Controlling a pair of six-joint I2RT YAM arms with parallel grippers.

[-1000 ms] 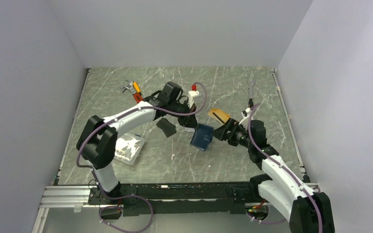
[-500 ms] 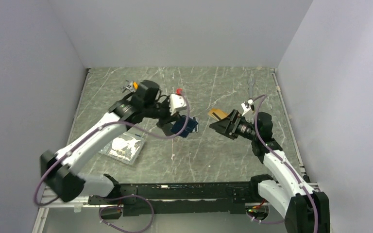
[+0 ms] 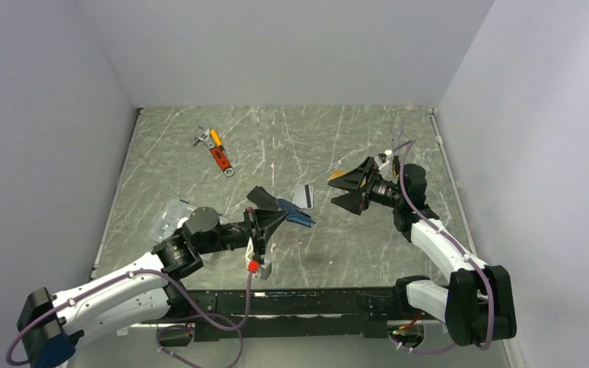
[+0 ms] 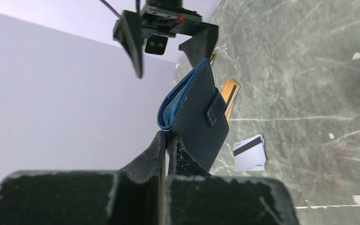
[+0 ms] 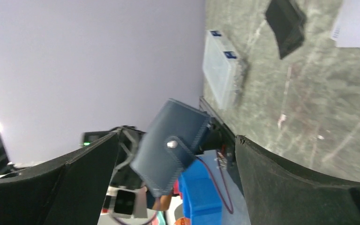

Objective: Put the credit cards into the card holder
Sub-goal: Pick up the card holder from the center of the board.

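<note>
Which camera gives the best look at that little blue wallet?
The left wrist view: the wallet fills the middle, sharp, pinched by the left hand. The right wrist view shows its snap side, slightly blurred; the top view shows only a small blue sliver.

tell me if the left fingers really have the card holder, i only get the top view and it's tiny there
observer: yes, in the left wrist view the left fingers are shut on one edge of the card holder
operator: is it open or folded
observer: folded, with the tab over its face
operator: right fingers holding a card
observer: no, the right wrist view shows the right fingers spread wide, gripping nothing
</note>
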